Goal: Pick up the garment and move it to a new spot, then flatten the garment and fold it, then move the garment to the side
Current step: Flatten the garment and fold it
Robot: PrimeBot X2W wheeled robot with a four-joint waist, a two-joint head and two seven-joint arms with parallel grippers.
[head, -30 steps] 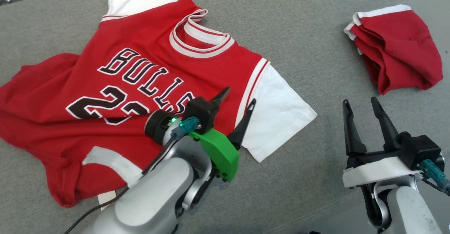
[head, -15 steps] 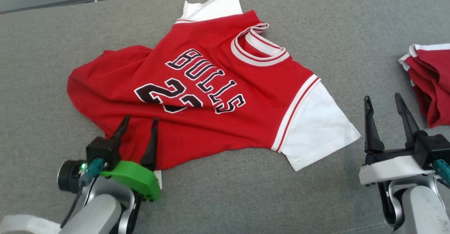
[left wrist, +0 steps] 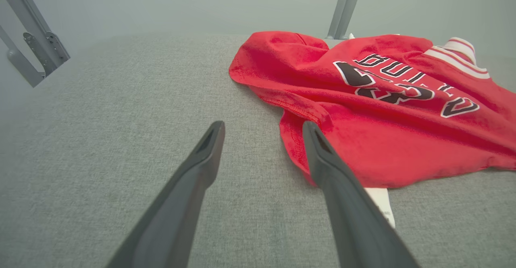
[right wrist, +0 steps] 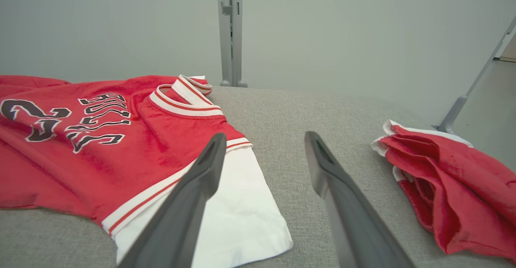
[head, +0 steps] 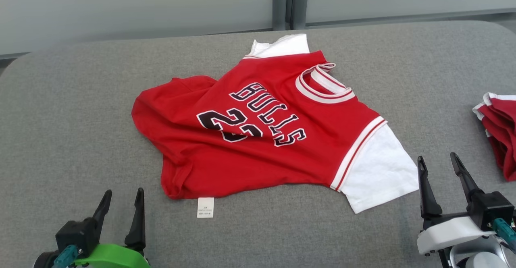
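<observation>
1. Left claw [head: 124,191], near-left corner of the table [head: 72,111]: released, jaws spread, nothing between them. In the left wrist view its fingers lie over bare grey covering, just beside the hem corner.
2. Right claw [head: 437,158], near-right corner: likewise released and empty, with its tips near the white sleeve but apart from it.
3. Care label [head: 205,207]: a white tag sticking out from the hem toward the near edge. Risk: a pinch that catches the tag alone would probably lift one thin layer and drag the rest askew.
4. Near sleeve [head: 379,171]: white and lying flat, pointing toward the near-right corner.
5. Garment [head: 258,139]: a red jersey, print upward, at the middle of the table. It lies skewed, hem toward the left and collar [head: 324,88] toward the far right. The hem side is rumpled and partly doubled under, so it is neither flattened nor folded yet. Risk: folding over those creases would likely lock them in.
6. Second red garment [head: 498,135]: bunched at the right edge, well apart from the jersey. Risk: a sideways sweep by the right arm could snag it, or the wrong item could be taken.
7. Far sleeve [head: 282,46]: white, reaching toward the far edge. Risk: a pull away from the robot could slide it over that edge.
</observation>
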